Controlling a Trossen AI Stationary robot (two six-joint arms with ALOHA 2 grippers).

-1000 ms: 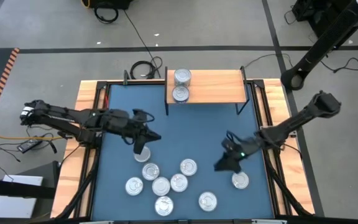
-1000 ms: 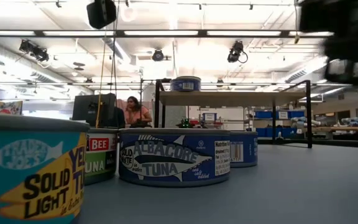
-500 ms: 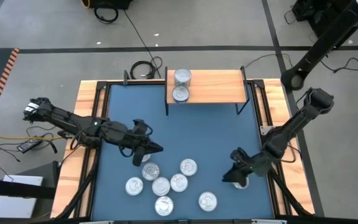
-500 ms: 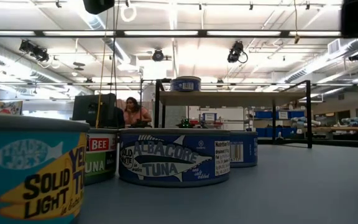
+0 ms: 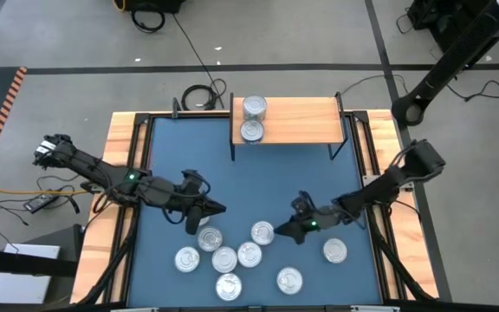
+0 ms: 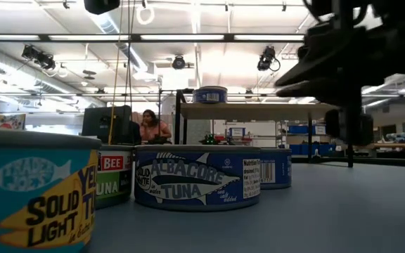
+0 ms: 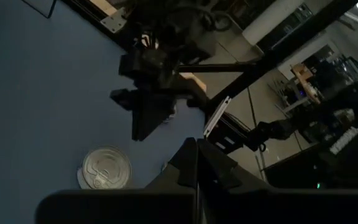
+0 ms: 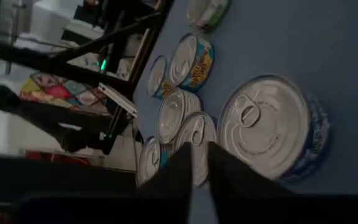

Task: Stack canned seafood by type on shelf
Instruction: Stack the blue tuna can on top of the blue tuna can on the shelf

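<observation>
Right claw (image 5: 299, 230): fingers nearly together, empty, low over blue worktop (image 5: 293, 178). Flat silver-lidded tin (image 5: 262, 232) just ahead of it. Advice: reopen, straddle tin squarely. Neighbouring tins (image 5: 236, 255) crowd far side. Left claw (image 5: 218, 208): closed, empty, above another tin. Light-wood shelf (image 5: 301, 120) well beyond, two tins (image 5: 253, 119) on it.

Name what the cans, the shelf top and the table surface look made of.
Cans: likely metal, with shiny silver ring-pull lids and printed side labels.
Shelf top: light wood or wood-look board, pale tan and matte.
Table surface: smooth matte blue; material unclear.
</observation>
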